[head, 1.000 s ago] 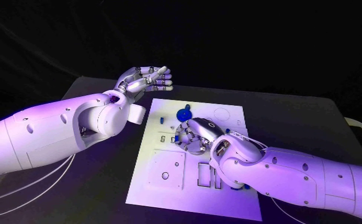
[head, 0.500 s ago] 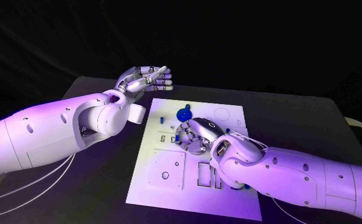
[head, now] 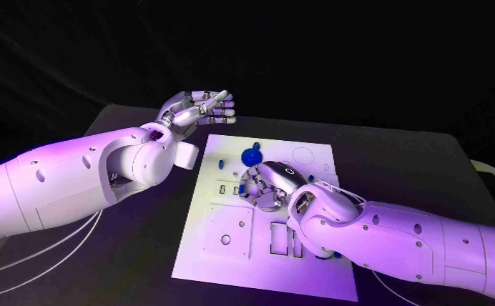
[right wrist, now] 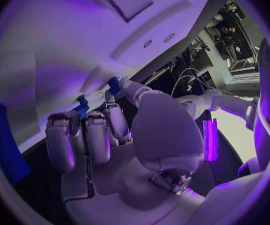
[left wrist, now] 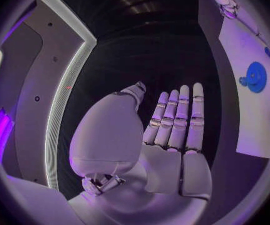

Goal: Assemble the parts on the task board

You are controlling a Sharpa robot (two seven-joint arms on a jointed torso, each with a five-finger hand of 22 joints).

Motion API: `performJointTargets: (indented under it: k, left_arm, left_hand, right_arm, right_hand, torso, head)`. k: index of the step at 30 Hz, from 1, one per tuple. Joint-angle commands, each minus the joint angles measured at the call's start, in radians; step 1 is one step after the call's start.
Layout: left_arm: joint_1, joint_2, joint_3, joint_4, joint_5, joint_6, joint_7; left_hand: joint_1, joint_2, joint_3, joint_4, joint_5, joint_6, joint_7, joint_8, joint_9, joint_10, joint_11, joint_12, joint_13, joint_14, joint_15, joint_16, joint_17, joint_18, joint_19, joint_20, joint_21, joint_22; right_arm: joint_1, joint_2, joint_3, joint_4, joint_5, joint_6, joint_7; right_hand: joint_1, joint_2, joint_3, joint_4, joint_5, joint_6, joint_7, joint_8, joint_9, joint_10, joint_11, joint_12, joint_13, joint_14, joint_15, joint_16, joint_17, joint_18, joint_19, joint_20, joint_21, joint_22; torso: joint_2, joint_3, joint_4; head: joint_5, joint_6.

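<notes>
R hand (head: pixel 266 186) curls onto small blue part (right wrist: pixel 81 106) on task board (head: pixel 310 263); grasp unclear. Looks light, stiff: pinch by sides. L hand (head: pixel 198 111) released, off board.

Flat white task board (head: pixel 310 263), smooth matt plastic-looking plate with cut recesses; round blue disc part (head: pixel 251 156), smooth plastic; black bench (head: pixel 413 163), matt top; white arm shells (head: pixel 413 245), glossy moulded plastic; silver hands (head: pixel 198 111), satin metallic finish.

Black table (head: pixel 413 156) under the board, dark backdrop behind (nothing legible in it), white cables (head: pixel 41 252) trailing at the near-left edge
</notes>
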Motion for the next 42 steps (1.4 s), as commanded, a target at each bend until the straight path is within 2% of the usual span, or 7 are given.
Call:
performJointTargets:
  k: [1,16,29,33,34,36,42]
  left_arm:
    - [0.0,0.001,0.001,0.002,-0.001,0.016,0.005]
    - [0.0,-0.001,0.001,-0.005,-0.02,0.023,-0.011]
    - [0.0,0.009,0.001,-0.065,-0.389,0.161,-0.239]
    - [0.001,0.018,0.001,-0.074,-0.542,0.219,-0.391]
    - [0.001,0.021,0.001,-0.075,-0.578,0.236,-0.43]
    - [0.001,0.027,0.001,-0.075,-0.661,0.272,-0.516]
    - [0.003,0.051,0.001,-0.073,-0.856,0.345,-0.722]
  left_hand:
    - [-0.002,0.004,-0.006,0.001,-0.005,-0.001,0.028,-0.002,0.0,0.006,0.001,-0.003,0.001,-0.003,-0.001,-0.007,0.001,0.014,0.002,0.005,-0.005,-0.001]
    - [0.0,0.006,-0.007,0.001,-0.005,0.006,0.02,0.0,0.002,0.016,-0.005,-0.002,0.002,0.007,-0.006,-0.005,0.007,0.015,0.012,0.002,-0.002,-0.001]
    - [-0.008,-0.002,-0.008,0.003,-0.004,0.095,-0.042,0.036,0.031,0.218,-0.084,0.051,0.029,0.304,-0.108,0.217,0.188,0.015,0.236,-0.102,0.157,0.063]
    - [-0.05,-0.017,-0.022,-0.008,-0.004,0.126,-0.065,0.074,0.07,0.297,-0.117,0.119,0.086,0.407,-0.147,0.486,0.395,0.01,0.322,-0.148,0.306,0.147]
    - [-0.076,-0.016,-0.033,0.003,-0.006,0.101,-0.071,0.107,0.1,0.284,-0.119,0.18,0.142,0.431,-0.155,0.726,0.626,0.006,0.322,-0.161,0.391,0.202]
    - [-0.129,0.006,-0.044,0.0,-0.005,0.049,-0.08,0.19,0.164,0.209,-0.128,0.316,0.263,0.427,-0.168,0.898,0.789,0.003,0.261,-0.158,0.52,0.293]
    - [-0.181,0.004,-0.063,0.007,0.0,0.005,-0.114,0.399,0.299,0.137,-0.161,0.68,0.535,0.541,-0.184,1.136,1.06,-0.032,0.317,-0.181,0.863,0.703]
  right_arm:
    - [-0.001,0.0,0.0,0.001,-0.015,0.004,-0.002]
    - [-0.001,-0.019,0.0,0.026,-0.011,-0.052,0.031]
    - [0.057,-0.2,0.013,0.165,0.215,-0.073,0.267]
    - [0.093,-0.279,0.016,0.208,0.337,-0.061,0.307]
    - [0.1,-0.294,0.017,0.212,0.363,-0.057,0.31]
    - [0.115,-0.324,0.017,0.216,0.414,-0.05,0.314]
    - [0.14,-0.379,0.018,0.195,0.499,-0.038,0.309]
  right_hand:
    - [-0.003,-0.014,-0.01,0.0,-0.004,-0.012,0.002,-0.006,-0.003,-0.009,0.003,-0.006,-0.003,0.083,0.006,-0.004,0.165,-0.003,0.077,0.007,-0.005,0.234]
    - [-0.026,-0.045,-0.098,0.031,-0.025,-0.072,0.017,-0.042,-0.018,-0.035,0.017,-0.023,-0.024,0.081,0.019,-0.007,0.157,0.0,0.072,0.019,-0.014,0.229]
    - [0.012,-0.013,-0.117,0.043,0.033,-0.056,0.016,-0.033,-0.014,-0.072,0.018,-0.05,-0.055,0.071,0.02,-0.022,0.121,0.024,0.014,0.022,-0.099,0.17]
    - [0.021,-0.008,-0.121,0.045,0.064,-0.045,0.013,-0.022,-0.009,-0.073,0.014,-0.05,-0.055,0.072,0.017,-0.021,0.126,0.023,0.017,0.019,-0.097,0.172]
    - [0.021,-0.008,-0.121,0.046,0.066,-0.044,0.013,-0.021,-0.009,-0.072,0.014,-0.049,-0.055,0.072,0.017,-0.02,0.128,0.023,0.018,0.019,-0.096,0.173]
    - [0.021,-0.007,-0.121,0.047,0.068,-0.043,0.012,-0.02,-0.009,-0.071,0.014,-0.049,-0.054,0.072,0.017,-0.02,0.128,0.022,0.018,0.019,-0.095,0.174]
    - [0.02,-0.006,-0.122,0.049,0.072,-0.041,0.012,-0.018,-0.008,-0.071,0.013,-0.048,-0.054,0.073,0.016,-0.019,0.131,0.021,0.02,0.019,-0.092,0.176]
  torso:
    - [0.001,0.0003,0.0001]
    - [-0.001,0.0006,0.0004]
    - [-0.017,0.0043,-0.0083]
    - [-0.027,0.0065,-0.0116]
    - [-0.03,0.0076,-0.012]
    - [-0.035,0.0089,-0.0121]
    - [-0.046,0.0153,-0.0106]
  head:
    - [0.0,-0.001]
    - [-0.003,-0.002]
    - [0.004,0.0]
    - [0.007,-0.004]
    - [0.007,-0.004]
    - [0.008,-0.005]
    - [0.015,-0.009]
